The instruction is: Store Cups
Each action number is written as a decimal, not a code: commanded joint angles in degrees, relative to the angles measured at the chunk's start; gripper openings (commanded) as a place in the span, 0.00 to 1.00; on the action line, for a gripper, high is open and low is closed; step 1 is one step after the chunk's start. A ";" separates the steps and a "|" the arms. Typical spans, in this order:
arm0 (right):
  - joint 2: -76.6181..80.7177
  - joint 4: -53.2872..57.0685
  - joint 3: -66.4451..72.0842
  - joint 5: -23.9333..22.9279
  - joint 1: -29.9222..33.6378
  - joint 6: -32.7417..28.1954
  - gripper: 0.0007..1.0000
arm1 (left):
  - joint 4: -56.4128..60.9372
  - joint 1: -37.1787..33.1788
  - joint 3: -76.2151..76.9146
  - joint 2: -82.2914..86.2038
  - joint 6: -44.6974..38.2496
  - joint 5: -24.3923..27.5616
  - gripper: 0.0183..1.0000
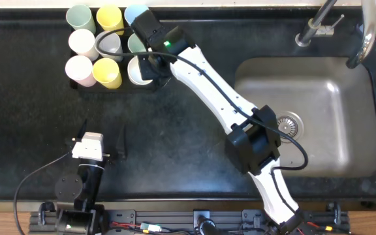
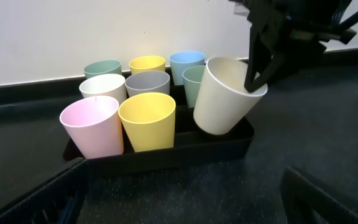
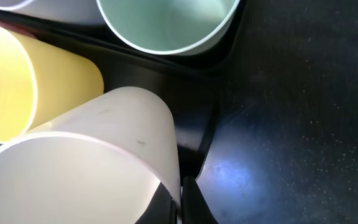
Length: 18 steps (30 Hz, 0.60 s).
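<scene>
Left wrist view: cream cup [image 2: 224,99] (tilted) rim-gripped by right pincer [image 2: 254,76]; left pincer [image 1: 102,138] released.

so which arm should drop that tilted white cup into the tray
Right. The right gripper holds the white cup by the rim, tilted over the tray corner; the left gripper sits open, well back.

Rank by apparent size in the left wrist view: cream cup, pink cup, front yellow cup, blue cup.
1. cream cup.
2. pink cup and front yellow cup, alike.
3. blue cup, farther back and partly hidden, so unsure.
</scene>
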<state>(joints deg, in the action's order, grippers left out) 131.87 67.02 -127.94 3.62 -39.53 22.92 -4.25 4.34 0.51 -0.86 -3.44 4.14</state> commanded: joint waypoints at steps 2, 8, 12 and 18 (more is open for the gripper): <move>1.86 -0.17 -1.90 -0.11 -0.57 0.46 0.04 | -0.15 -0.52 -0.04 0.42 -1.07 0.72 1.00; 1.97 -0.22 -1.55 -0.31 -0.59 0.44 0.08 | -0.15 -0.52 -0.04 0.42 -1.07 0.72 1.00; 1.97 -0.24 -1.55 -0.31 -0.59 0.44 0.11 | -0.15 -0.52 -0.04 0.42 -1.07 0.72 1.00; 1.97 -0.24 -1.55 -0.31 -0.59 0.44 0.11 | -0.15 -0.52 -0.04 0.42 -1.07 0.72 1.00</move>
<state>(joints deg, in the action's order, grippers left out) 133.62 67.05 -127.94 3.60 -39.53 22.92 -4.25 4.34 0.51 -0.86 -3.44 4.14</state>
